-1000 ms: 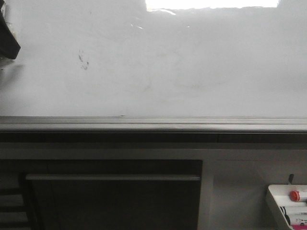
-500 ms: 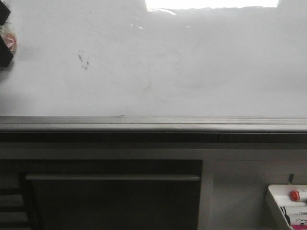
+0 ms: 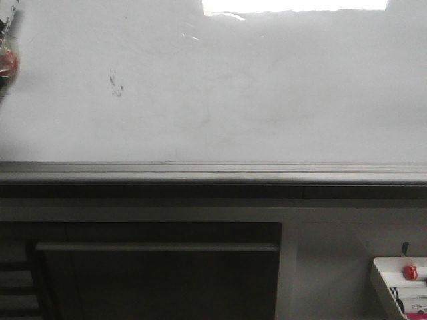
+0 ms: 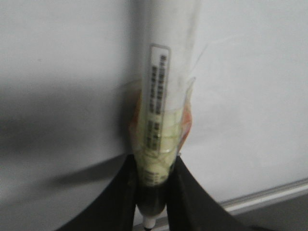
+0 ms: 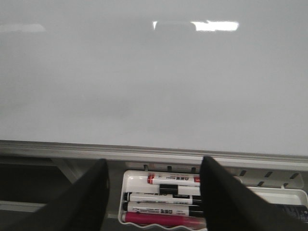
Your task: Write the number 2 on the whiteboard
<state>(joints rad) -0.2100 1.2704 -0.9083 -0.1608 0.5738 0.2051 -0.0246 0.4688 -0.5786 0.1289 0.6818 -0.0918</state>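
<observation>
The left hand [image 4: 153, 211] grips a white marker [image 4: 163, 96] against the whiteboard [image 3: 267, 100], at its far left edge. No number 2 shows. The right hand [image 5: 153, 192] hangs wide open above a marker tray [image 5: 163, 202].

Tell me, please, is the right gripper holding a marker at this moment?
No, the right gripper is open and empty, with the markers lying in the tray below it.

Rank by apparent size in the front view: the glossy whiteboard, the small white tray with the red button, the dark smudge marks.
1. Whiteboard
2. White tray, partly cut off by the frame
3. Smudge marks
</observation>
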